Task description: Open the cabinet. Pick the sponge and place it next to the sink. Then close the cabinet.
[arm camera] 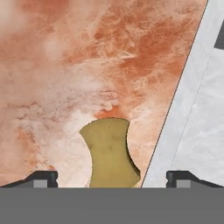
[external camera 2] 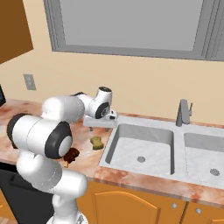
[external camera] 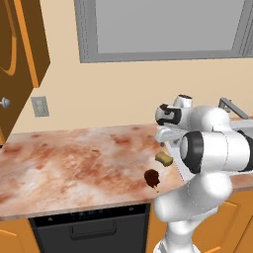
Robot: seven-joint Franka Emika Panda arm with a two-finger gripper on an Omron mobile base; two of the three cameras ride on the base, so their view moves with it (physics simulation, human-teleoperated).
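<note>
The olive-yellow sponge lies flat on the marbled counter, just left of the sink's pale rim. My gripper hangs straight above it, pointing down. It is open, and the two dark fingertips stand wide on either side of the sponge without touching it. The cabinet door with its silver knob is swung open at the upper left.
A dark brown bar on a stick lies near the counter's front edge, close to the sponge. The grey faucet rises behind the double basin. A wall outlet and a window are behind, a dishwasher below.
</note>
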